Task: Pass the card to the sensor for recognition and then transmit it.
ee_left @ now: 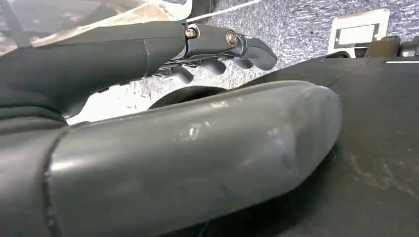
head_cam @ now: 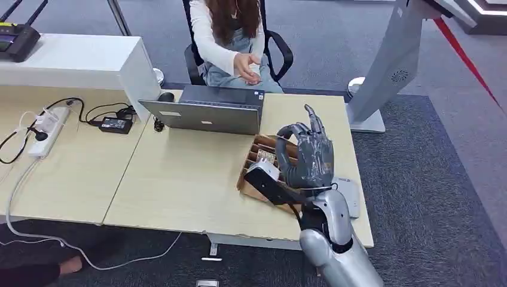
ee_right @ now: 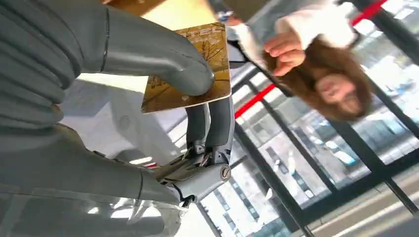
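Wooden desk [head_cam: 179,179] is our landmark. Above its right end we hold the card [ee_right: 190,69], pinched between thumb [ee_right: 163,54] and fingers [ee_right: 212,123] of the right hand [head_cam: 308,158], raised over the tray [head_cam: 257,161]. The pale slab on the desk just right of that hand is probably the sensor [head_cam: 350,194] — partly hidden, so we hedge. Across the desk sits a person [head_cam: 230,42], one hand lifted. Our left hand [ee_left: 217,47] hangs low with open, empty fingers — the right is nearer.
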